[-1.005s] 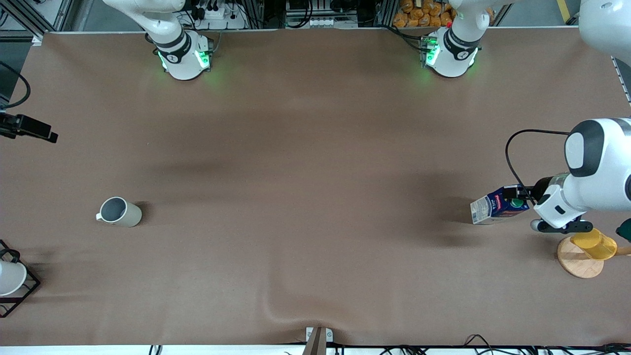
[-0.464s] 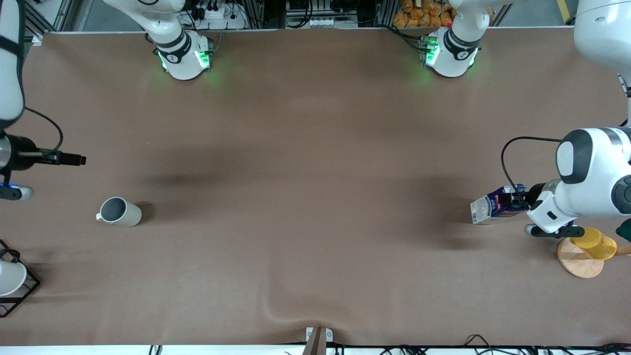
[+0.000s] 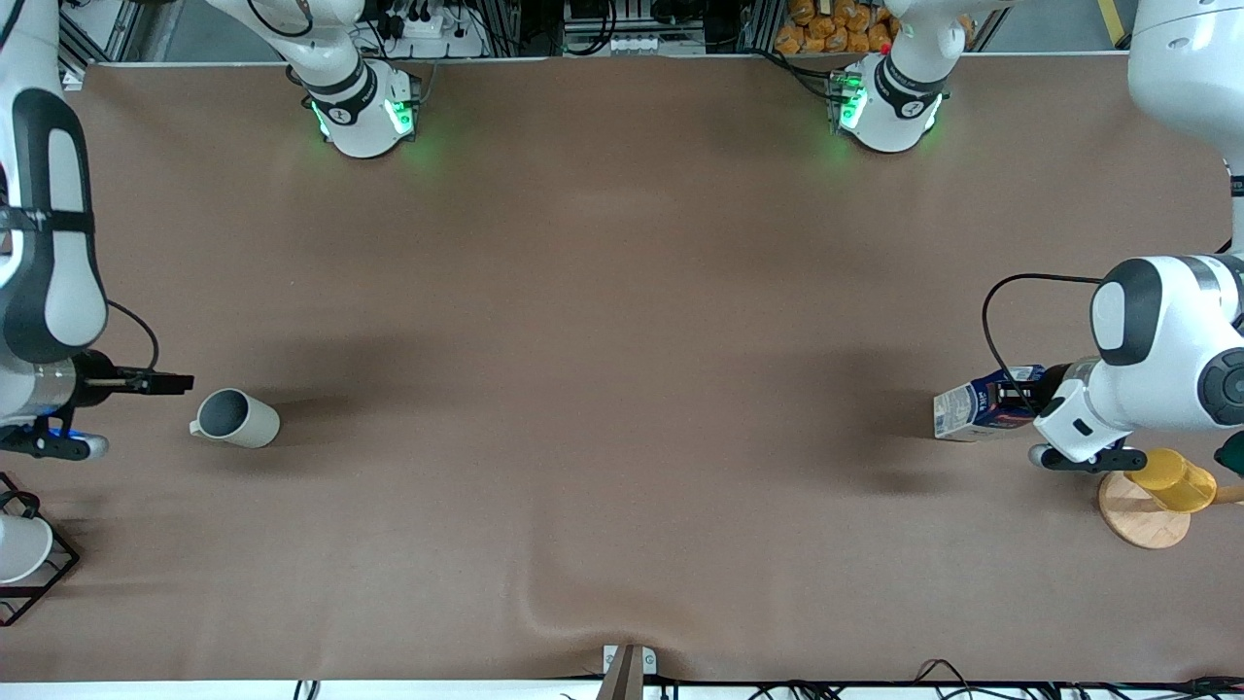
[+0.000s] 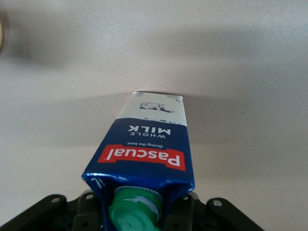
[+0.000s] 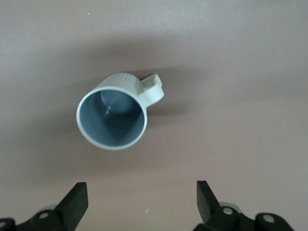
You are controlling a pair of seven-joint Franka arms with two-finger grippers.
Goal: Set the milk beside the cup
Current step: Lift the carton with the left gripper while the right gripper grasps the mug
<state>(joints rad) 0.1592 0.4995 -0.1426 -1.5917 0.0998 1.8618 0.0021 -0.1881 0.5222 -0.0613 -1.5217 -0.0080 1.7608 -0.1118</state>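
Observation:
The milk, a dark-blue carton with white sides, a red band and a green cap, is at the left arm's end of the table. My left gripper is shut on its top, by the cap. In the left wrist view the carton leans away from the gripper. I cannot tell whether its base touches the table. The cup, a pale grey mug with a small handle, stands at the right arm's end. My right gripper is open and empty, still well above the cup and off to its side. The cup shows past the gripper in the right wrist view.
A yellow cup sits on a round wooden disc just nearer the front camera than the left gripper. A white cup in a black wire frame stands at the right arm's end. The brown cloth has a wrinkle at the near edge.
My right arm has swung in and its gripper has come closer to the cup. My left gripper and the milk have shifted only slightly.

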